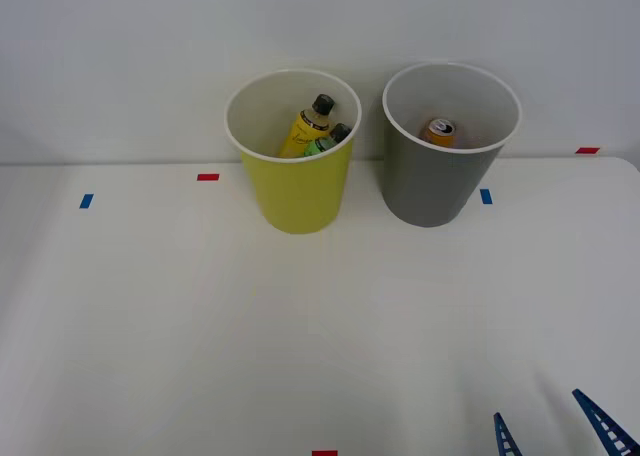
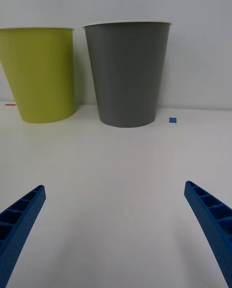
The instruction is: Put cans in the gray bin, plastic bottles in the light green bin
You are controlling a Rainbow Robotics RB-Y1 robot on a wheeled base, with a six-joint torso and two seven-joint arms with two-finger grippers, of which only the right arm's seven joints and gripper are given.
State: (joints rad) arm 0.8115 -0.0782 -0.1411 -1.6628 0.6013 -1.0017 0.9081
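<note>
The gray bin [image 1: 430, 176] [image 2: 127, 73] stands at the back of the table, right of the light green bin [image 1: 298, 186] [image 2: 42, 73]. An orange can [image 1: 440, 131] with a silver top lies inside the gray bin. Inside the light green bin lean two black-capped plastic bottles, one yellow-labelled [image 1: 307, 128] and one green [image 1: 328, 141]. My right gripper [image 1: 550, 426] [image 2: 116, 225] is open near the table's front right edge, well short of the bins, with nothing between its blue ribbed fingers [image 2: 21, 215].
Small red tape marks [image 1: 208, 177] and blue tape marks [image 1: 486, 196] dot the white table [image 1: 300, 336]. A pale wall rises right behind the bins.
</note>
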